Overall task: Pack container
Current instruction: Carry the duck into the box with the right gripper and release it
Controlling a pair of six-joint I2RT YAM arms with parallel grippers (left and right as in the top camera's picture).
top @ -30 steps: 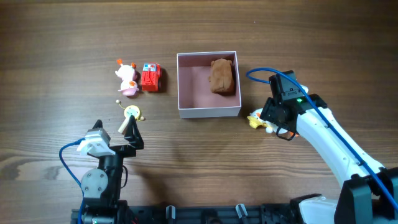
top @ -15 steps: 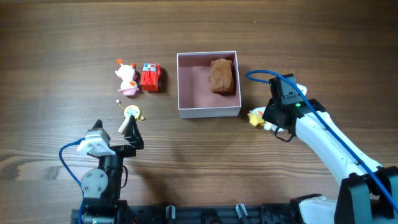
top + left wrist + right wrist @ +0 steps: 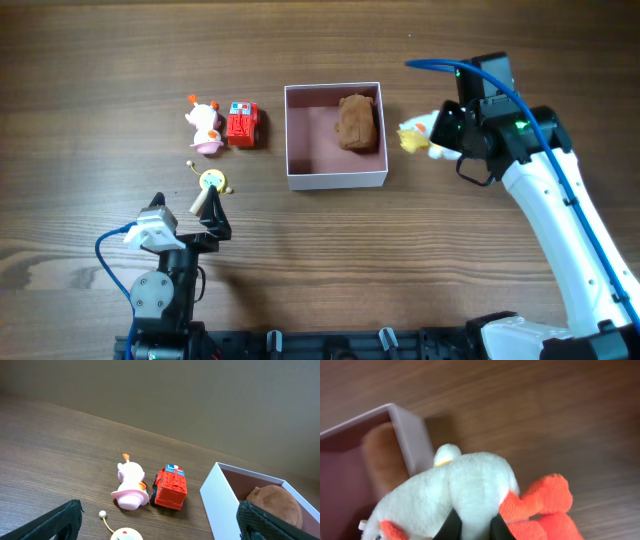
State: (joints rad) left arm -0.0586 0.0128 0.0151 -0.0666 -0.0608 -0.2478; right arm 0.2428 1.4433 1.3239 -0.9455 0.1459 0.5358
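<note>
Right gripper (image 3: 470, 527) is clamped on a white plush duck (image 3: 450, 495) with orange feet, held just beside the right wall of the container (image 3: 335, 180), not yet over it. Left gripper (image 3: 212, 212) sits spread wide and empty, well apart. My read on progress: one brown plush (image 3: 357, 122) is in the container's back right corner, duck is next, and a pink-white figure (image 3: 205, 127), red truck (image 3: 242, 125) and small yellow round toy (image 3: 211, 181) wait on the table (image 3: 100, 60) to its left. No readable brand or text; the truck's roof sticker is too small to make out.

White square container (image 3: 337, 180), pink inside, brown toy (image 3: 356, 122) within
</note>
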